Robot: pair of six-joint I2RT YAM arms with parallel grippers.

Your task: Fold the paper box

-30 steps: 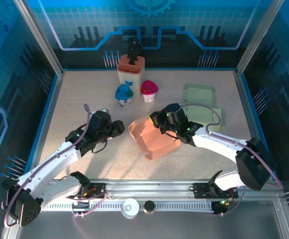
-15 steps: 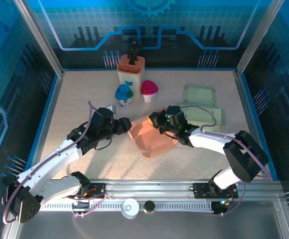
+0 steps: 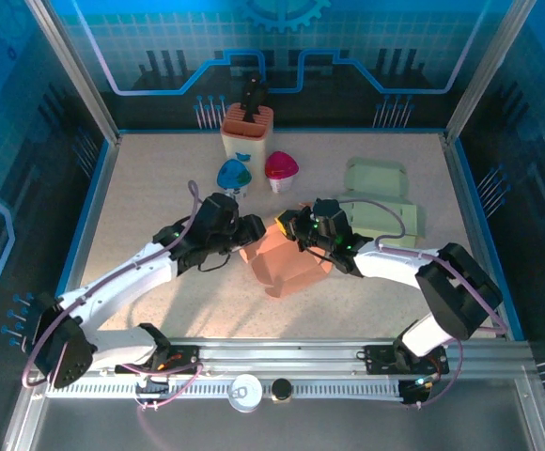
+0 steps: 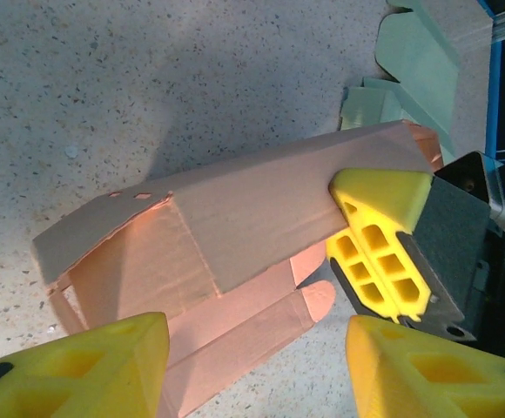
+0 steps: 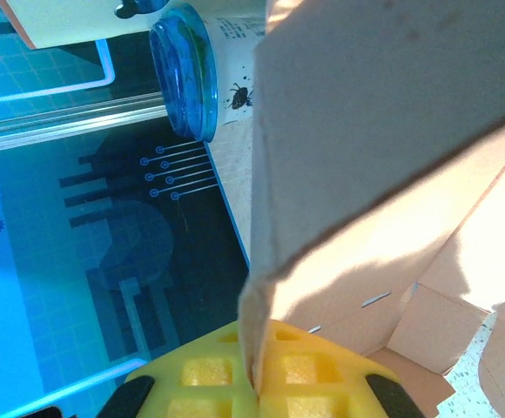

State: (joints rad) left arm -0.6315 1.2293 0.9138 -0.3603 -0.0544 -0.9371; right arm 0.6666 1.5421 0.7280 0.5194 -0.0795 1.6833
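Note:
The salmon paper box (image 3: 289,265) lies half-formed at the table's middle, one panel raised. My right gripper (image 3: 294,228) is shut on the edge of that raised panel (image 5: 383,131); the card edge runs into the seam between its yellow fingers (image 5: 257,383). My left gripper (image 3: 250,233) is at the box's left end, open. In the left wrist view its yellow fingertips (image 4: 87,366) stand wide apart on either side of the box's lower flaps (image 4: 261,322) without touching them, and the right gripper's fingers (image 4: 379,235) pinch the far corner of the box (image 4: 235,218).
Behind the box stand a blue-lidded cup (image 3: 234,177), a pink-lidded cup (image 3: 281,170) and an orange holder with a black tool (image 3: 247,130). Pale green flat box blanks (image 3: 381,193) lie at the back right. The blue-lidded cup (image 5: 183,70) is close behind the raised panel.
My left arm has swung right and forward up to the box's left end. The right gripper has barely moved, keeping its hold.

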